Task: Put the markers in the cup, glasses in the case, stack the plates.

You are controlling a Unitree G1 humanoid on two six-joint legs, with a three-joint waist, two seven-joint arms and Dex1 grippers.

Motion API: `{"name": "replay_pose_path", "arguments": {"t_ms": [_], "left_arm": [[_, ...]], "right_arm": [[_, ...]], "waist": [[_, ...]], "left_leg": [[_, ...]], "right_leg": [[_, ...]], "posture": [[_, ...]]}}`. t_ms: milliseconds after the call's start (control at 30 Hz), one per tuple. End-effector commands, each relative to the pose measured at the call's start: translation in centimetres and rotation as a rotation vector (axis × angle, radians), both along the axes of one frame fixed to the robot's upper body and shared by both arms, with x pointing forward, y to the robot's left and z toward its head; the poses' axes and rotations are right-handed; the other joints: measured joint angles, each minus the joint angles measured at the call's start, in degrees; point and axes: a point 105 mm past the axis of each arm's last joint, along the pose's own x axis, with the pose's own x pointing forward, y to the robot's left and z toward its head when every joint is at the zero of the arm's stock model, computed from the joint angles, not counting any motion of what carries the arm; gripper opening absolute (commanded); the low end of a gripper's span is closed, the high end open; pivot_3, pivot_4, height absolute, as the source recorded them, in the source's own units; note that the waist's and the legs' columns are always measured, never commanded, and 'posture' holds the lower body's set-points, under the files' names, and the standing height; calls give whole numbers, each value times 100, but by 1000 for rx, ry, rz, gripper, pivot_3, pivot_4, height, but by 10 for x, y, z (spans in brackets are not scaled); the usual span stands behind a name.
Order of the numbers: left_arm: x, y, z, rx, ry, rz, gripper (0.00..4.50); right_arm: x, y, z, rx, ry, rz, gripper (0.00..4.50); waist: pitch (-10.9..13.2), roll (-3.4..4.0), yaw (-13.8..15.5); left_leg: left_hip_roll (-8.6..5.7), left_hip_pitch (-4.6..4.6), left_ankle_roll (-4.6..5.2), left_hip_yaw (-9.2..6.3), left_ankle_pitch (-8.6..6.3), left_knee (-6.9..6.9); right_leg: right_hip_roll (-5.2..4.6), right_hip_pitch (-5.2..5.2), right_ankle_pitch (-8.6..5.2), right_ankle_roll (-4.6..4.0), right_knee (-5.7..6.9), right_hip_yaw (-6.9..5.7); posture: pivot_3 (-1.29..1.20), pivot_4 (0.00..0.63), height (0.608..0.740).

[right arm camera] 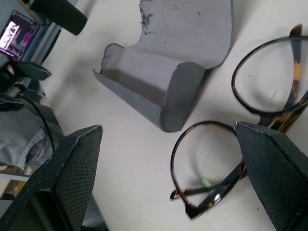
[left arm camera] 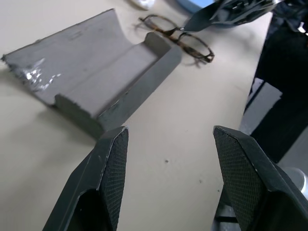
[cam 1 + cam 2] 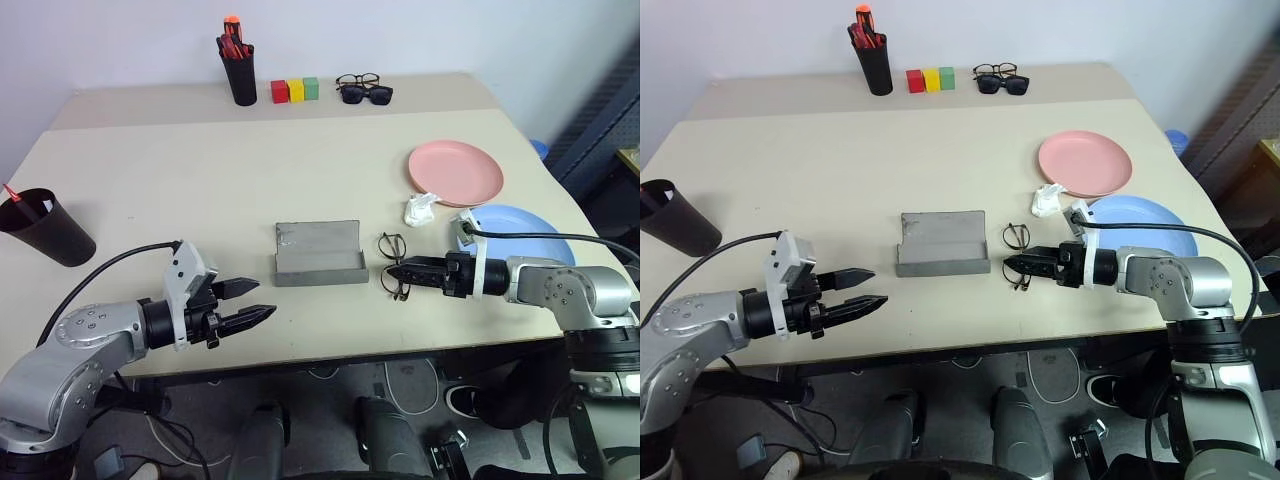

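Note:
The thin dark-framed glasses [image 3: 390,243] lie folded on the table just right of the grey case [image 3: 318,255], which stands with its lid folded back. My right gripper [image 3: 392,271] is open, low over the table, with its tips at the glasses. In the right wrist view one finger [image 1: 274,173] covers part of the frame of the glasses [image 1: 269,96]. My left gripper [image 3: 262,300] is open and empty, left of the case and near the front edge. The black cup [image 3: 45,228] stands at the far left with a red marker tip [image 3: 11,191] sticking out. The pink plate [image 3: 455,172] and the blue plate [image 3: 525,235] lie side by side at the right.
A crumpled white tissue [image 3: 420,210] lies between the plates and the glasses. At the back stand a black pen holder [image 3: 240,75] with red-orange pens, three coloured blocks [image 3: 295,90], and sunglasses beside black-rimmed spectacles [image 3: 365,90]. My right arm's cable crosses over the blue plate.

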Motion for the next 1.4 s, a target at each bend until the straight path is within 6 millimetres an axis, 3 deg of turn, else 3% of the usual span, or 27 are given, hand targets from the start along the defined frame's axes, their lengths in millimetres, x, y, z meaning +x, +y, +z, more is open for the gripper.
{"name": "replay_pose_path", "arguments": {"t_ms": [33,500,867,1067,1400], "left_arm": [[1,-4,10,1,-59,-11,2836],[9,-10,12,-14,-69,-4,2836],[6,-10,13,-20,-64,23,2836],[4,-9,11,-20,-60,41,2867],[2,-11,8,-26,-50,52,2867]], "right_arm": [[2,-2,14,7,-71,-20,4482],[14,0,-15,-30,-43,-86,4482],[24,16,-17,3,-35,-47,4482],[29,23,-17,3,-43,-36,1689],[30,22,-16,-3,-55,-35,1689]], "waist": [[0,0,1],[0,0,-4],[1,1,-109],[1,1,-134],[1,1,-135]], "left_leg": [[0,0,0,0,0,0],[0,-3,0,1,0,-5],[0,0,0,0,0,-5],[0,-1,0,0,0,-14],[0,-1,0,1,0,-18]], "right_leg": [[0,0,0,0,0,0],[0,-4,1,-2,-2,0],[0,-3,1,-2,-1,0],[0,-5,13,-21,-2,0],[0,-9,12,-21,-2,0]], "posture": [[0,150,740],[0,150,740],[0,150,740],[0,150,740],[0,150,740]]}}
